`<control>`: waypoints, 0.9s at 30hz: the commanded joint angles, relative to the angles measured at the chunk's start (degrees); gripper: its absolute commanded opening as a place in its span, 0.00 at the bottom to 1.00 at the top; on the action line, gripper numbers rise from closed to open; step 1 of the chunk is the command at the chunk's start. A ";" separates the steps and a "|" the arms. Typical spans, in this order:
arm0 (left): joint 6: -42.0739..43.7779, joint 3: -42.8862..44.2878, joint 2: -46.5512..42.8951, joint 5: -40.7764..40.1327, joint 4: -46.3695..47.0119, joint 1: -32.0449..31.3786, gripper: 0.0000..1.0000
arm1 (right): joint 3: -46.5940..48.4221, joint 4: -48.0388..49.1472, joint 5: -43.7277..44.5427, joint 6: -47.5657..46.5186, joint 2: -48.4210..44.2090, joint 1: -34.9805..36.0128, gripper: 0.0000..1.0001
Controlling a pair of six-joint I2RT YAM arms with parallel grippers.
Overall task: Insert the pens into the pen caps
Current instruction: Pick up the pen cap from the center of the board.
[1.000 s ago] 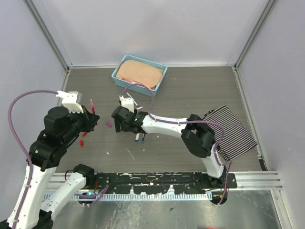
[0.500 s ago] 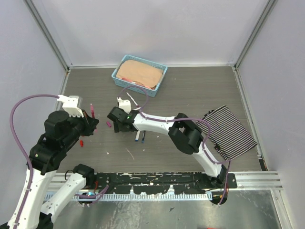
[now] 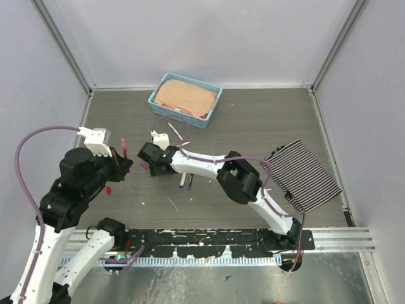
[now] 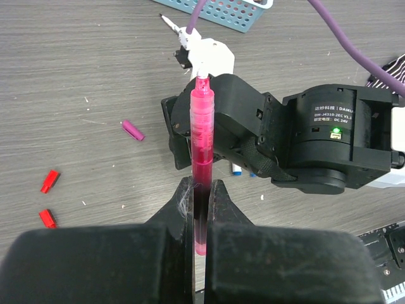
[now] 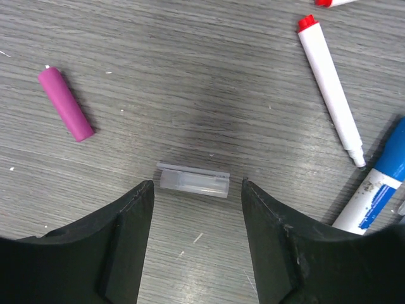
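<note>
The left tool [image 4: 201, 190] was clamped on a pink pen [image 4: 201, 133] rising up the middle of its view, while the right tool [image 5: 196, 187] hung jaws apart astride a clear cap [image 5: 193, 180] lying low-centre on the desk [image 5: 190, 63], a magenta cap [image 5: 65, 104] upper left, a red-tipped pen [image 5: 330, 88] upper right

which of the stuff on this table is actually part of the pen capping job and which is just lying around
Job: pink pen in the left gripper; magenta cap; two red caps; white pen with a red end; blue and white pen.
Lying about: blue basket; striped cloth; small clear piece, use unclear, between the open jaws of the right gripper.
</note>
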 commanded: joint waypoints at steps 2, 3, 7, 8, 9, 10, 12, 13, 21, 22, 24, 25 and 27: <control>-0.25 -0.54 -0.83 1.41 1.35 0.30 0.00 | 4.50 -2.51 2.32 -0.90 1.28 0.63 0.61; -0.32 -0.49 -0.84 1.56 1.40 0.31 0.00 | 4.92 -2.89 2.64 -1.03 1.58 0.73 0.60; -0.48 -0.38 -0.84 1.86 1.57 0.31 0.00 | 6.58 -4.84 3.63 -1.23 3.06 1.06 0.58; -0.54 -0.36 -0.84 1.98 1.50 0.25 0.00 | 6.91 -5.28 3.66 -1.20 3.41 1.03 0.58; -0.59 -0.37 -0.84 2.09 1.57 0.31 0.00 | 7.16 -5.73 3.71 -1.21 3.77 1.08 0.58; -0.60 -0.36 -0.89 2.23 1.54 0.31 0.00 | 7.20 -5.89 3.84 -1.19 4.13 1.03 0.58; -0.74 -0.27 -0.89 2.42 1.53 0.29 0.00 | 7.21 -5.91 4.20 -1.07 4.50 1.11 0.58; -0.74 -0.27 -0.92 2.40 1.48 0.31 0.00 | 7.23 -5.94 4.33 -0.99 4.68 1.11 0.59; -0.52 -0.09 -0.84 2.40 1.38 0.31 0.00 | 7.88 -6.22 4.42 -1.27 5.97 1.29 0.43; -0.52 -0.09 -0.77 2.40 1.35 0.31 0.00 | 7.80 -6.18 4.61 -1.40 5.91 1.36 0.41; -0.52 -0.10 -0.68 2.41 1.48 0.29 0.00 | 7.43 -5.75 5.13 -1.74 5.32 1.53 0.38; -0.52 -0.10 -0.62 2.34 1.51 0.31 0.00 | 7.13 -5.34 5.25 -2.11 4.82 1.63 0.36; -0.43 0.11 -0.56 1.90 1.39 0.26 0.00 | 5.83 -4.10 5.11 -3.58 3.31 1.79 0.35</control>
